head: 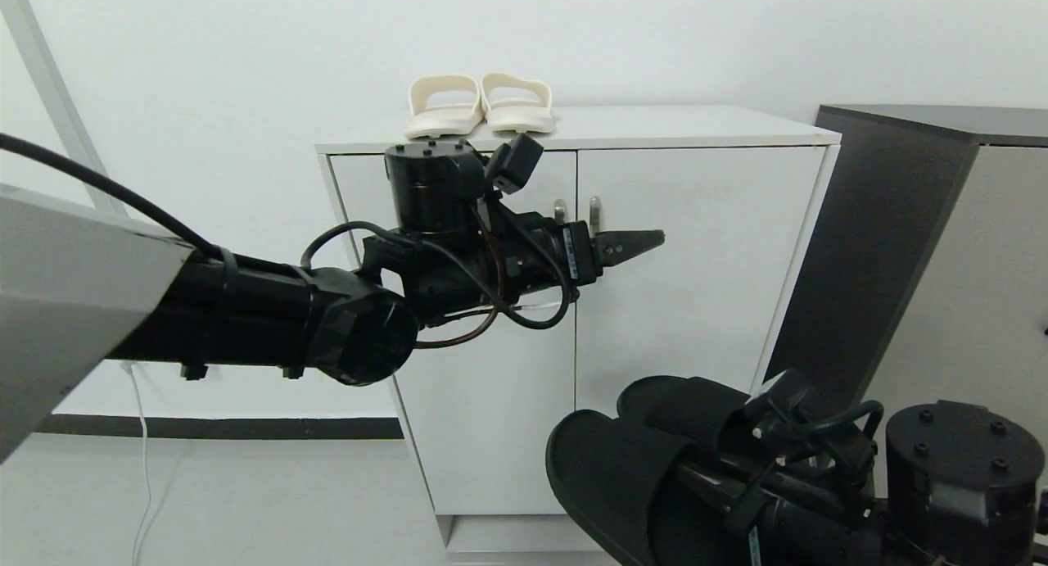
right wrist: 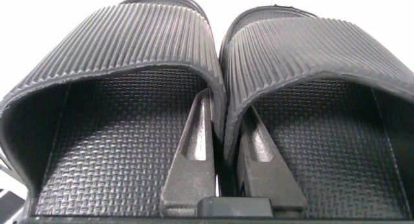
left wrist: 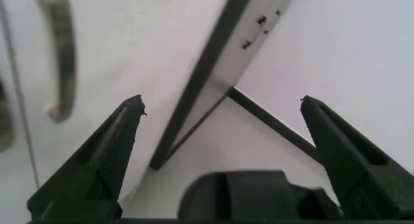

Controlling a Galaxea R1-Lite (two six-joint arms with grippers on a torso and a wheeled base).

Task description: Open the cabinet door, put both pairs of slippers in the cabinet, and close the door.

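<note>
Both doors [head: 696, 304] of the white cabinet [head: 655, 125] are shut, with the two metal handles [head: 595, 213] side by side at the centre seam. On top of it, the cream slippers [head: 481, 107] sit as a pair near the left end, toes facing the wall.

The left gripper [head: 632, 246] hangs at handle height, pointing across the face of the right-hand door, just beside the handles and a touch below them. In the left wrist view its jaws are spread wide and holding nothing. One handle [left wrist: 59, 56] lies outside the gap, off beyond one finger [left wrist: 110, 153], not between the two. Through the gap you see only door face, a dark cabinet edge and floor.

The right gripper [right wrist: 225, 111] is down low on the right, in front of the cabinet's foot, carrying the black slippers [head: 647, 459]. In the right wrist view one finger [right wrist: 194, 153] runs inside each slipper. The jaws are closed on the two inner walls, which are pressed together between them. The ribbed straps arch over both fingers.

A dark grey cabinet [head: 892, 222] stands right against the white one. A thin cable [head: 146, 468] dangles by the wall on the left.
</note>
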